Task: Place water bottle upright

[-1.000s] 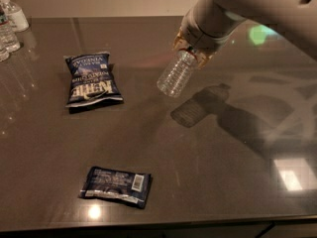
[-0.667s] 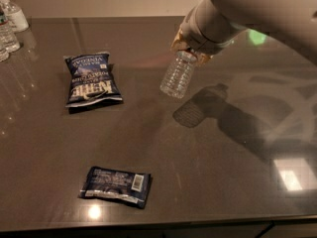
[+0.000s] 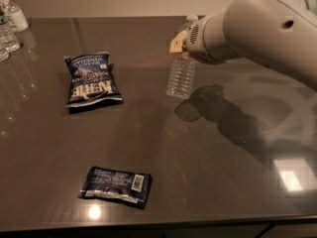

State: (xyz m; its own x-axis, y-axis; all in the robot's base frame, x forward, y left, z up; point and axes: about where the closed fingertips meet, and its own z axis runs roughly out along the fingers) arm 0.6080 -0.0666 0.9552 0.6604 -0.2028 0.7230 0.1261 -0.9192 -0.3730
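Note:
The water bottle (image 3: 180, 76) is a small clear ribbed plastic bottle. It hangs nearly upright over the middle of the dark table (image 3: 208, 182), base down and just above or at the surface. My gripper (image 3: 181, 44) is shut on the bottle's upper part, and its tan fingers (image 3: 176, 43) hide the neck and label band. The white cap shows just above the gripper. My large white arm reaches in from the upper right.
A blue chip bag (image 3: 91, 79) lies left of the bottle. A dark snack packet (image 3: 117, 186) lies near the front edge. A pump-top bottle (image 3: 13, 12) and other clear bottles (image 3: 7, 35) stand at the far left corner.
The bottle has swung from a slant to nearly upright, its base coming down toward the table. The arm has turned and now covers more of the upper right.

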